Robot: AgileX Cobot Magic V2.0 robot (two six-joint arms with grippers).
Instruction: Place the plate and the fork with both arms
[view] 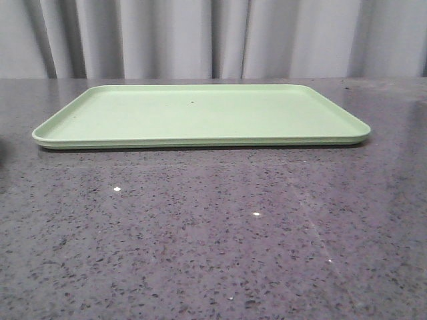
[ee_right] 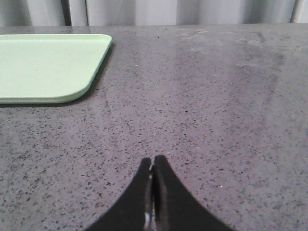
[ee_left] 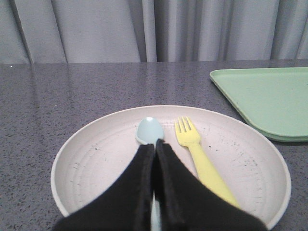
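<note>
My left gripper point(ee_left: 155, 144) hangs over the plate point(ee_left: 96, 159), fingers pressed together. In the plate, the fork point(ee_left: 199, 156) lies at three o'clock from the spoon point(ee_left: 149, 130). My right gripper point(ee_right: 152, 161) is likewise pressed together above bare table point(ee_right: 216, 96); the tray point(view: 200, 113) stands apart.

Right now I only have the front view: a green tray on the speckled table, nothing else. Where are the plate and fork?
Observer: The left wrist view shows the plate on the table beside the green tray, not on it.
Operator: And the fork?
Observer: The yellow fork lies inside the plate, next to a pale blue spoon.
Operator: Is either arm holding anything?
Observer: The left gripper hangs over the plate, fingers together above the spoon's handle; a grasp can't be confirmed.
Operator: The right one?
Observer: The right gripper is over bare table, fingers closed, holding nothing.
</note>
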